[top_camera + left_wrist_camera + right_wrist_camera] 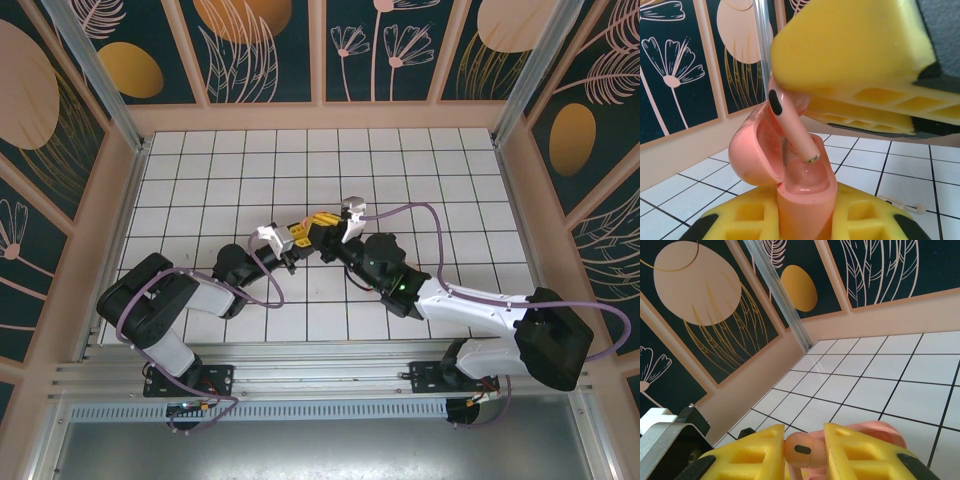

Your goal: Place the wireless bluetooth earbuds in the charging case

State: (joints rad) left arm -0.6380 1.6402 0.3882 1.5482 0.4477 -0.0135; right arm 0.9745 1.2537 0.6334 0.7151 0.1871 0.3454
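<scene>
My left gripper point(802, 220) is shut on the salmon-pink charging case point(805, 197), held upright with its lid point(752, 155) swung open to the left. A pink earbud point(790, 122) hangs above it, its stem tip just inside the case's pale well. That earbud point(804, 451) is pinched by its head between the yellow fingers of my right gripper point(805, 452), which is shut on it. From above, both grippers meet mid-table, the left gripper point(298, 240) against the right gripper point(322, 236). The case and bud are too small to make out there.
The white tiled floor point(400, 170) spreads around both arms, with bare tiles toward the back. Patterned walls with wooden trim point(320, 115) close in the back and sides. A thin pale cord point(900, 202) lies on the tiles to the right of the case.
</scene>
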